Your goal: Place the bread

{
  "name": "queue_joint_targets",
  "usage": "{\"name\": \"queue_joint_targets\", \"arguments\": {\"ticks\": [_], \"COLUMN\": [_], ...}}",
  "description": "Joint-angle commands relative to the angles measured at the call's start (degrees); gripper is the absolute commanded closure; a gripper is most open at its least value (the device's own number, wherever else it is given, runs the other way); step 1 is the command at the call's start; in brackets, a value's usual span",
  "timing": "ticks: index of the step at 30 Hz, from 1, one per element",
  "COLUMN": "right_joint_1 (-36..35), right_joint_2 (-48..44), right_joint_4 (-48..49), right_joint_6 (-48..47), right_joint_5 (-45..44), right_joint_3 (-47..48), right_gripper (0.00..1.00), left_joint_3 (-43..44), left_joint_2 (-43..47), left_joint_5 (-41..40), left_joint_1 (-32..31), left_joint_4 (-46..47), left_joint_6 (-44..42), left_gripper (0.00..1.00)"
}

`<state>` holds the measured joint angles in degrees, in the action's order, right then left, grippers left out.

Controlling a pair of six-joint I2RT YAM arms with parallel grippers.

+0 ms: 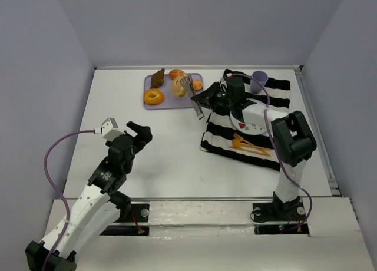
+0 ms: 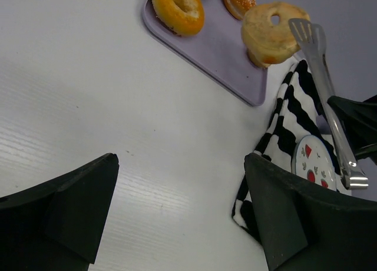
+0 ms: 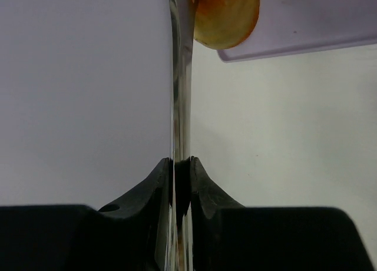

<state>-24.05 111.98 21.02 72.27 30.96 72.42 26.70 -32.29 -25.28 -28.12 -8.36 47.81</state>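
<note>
Tongs (image 1: 194, 99) sat clamped in the jaws of the right gripper (image 3: 181, 165), tips gripping the bread (image 1: 178, 86) above the tray (image 1: 172, 103); jaws of the left gripper (image 1: 140, 131) stood wide above the counter (image 1: 168, 150).

The tray (image 1: 174, 103) lies at the far middle of the table (image 1: 165, 159); on it the ring doughnut (image 1: 153, 96) sits near left, a bun (image 1: 176, 73) behind; right of the tray lies a cloth (image 1: 283, 97), with a plate (image 2: 315, 162) on its middle and a cup (image 1: 258, 81) at its far edge; the tongs (image 1: 194, 100), pinched in the right tool (image 3: 179, 165), reach over the tray's right edge, their tips gripping the bread; the left tool (image 1: 139, 131) hangs over the table's near left.
</note>
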Motion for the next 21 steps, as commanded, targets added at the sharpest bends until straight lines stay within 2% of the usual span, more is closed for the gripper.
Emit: {"name": "queue_joint_targets", "arguments": {"ticks": [1,7,8,11,12,17,21], "right_joint_1": [1.5,4.0,5.5,8.8,9.8,14.5,20.7], "right_joint_2": [-10.8,-24.9,-27.3,-37.6,-40.2,-56.7,-62.2], "right_joint_4": [4.6,3.0,2.4,-5.3,-11.5,-25.9,-31.8], "right_joint_6": [-4.9,-8.6,-10.2,-14.4,-15.5,-21.5,-23.0], "right_joint_5": [-1.1,-1.5,-1.8,-4.1,-4.9,-11.4,-13.7], "right_joint_3": [-3.5,-14.0,-18.2,-25.2,-26.3,-32.1,-35.9], "right_gripper": [0.93,0.93,0.93,0.93,0.93,0.93,0.93], "left_joint_3": [-0.6,-0.7,-0.7,-0.7,-0.6,-0.7,-0.9], "left_joint_2": [1.8,2.8,2.8,2.8,2.8,2.6,3.1], "left_joint_5": [-1.4,-1.1,-1.0,-1.0,-0.7,-0.7,-0.8], "left_joint_1": [-0.1,-0.1,-0.1,-0.1,-0.1,-0.1,-0.1], "left_joint_4": [1.4,1.2,1.2,1.2,1.2,1.1,1.2], "left_joint_6": [-0.4,-0.3,-0.4,-0.4,-0.5,-0.5,-0.4], "left_gripper": [0.01,0.01,0.01,0.01,0.01,0.01,0.01]}}
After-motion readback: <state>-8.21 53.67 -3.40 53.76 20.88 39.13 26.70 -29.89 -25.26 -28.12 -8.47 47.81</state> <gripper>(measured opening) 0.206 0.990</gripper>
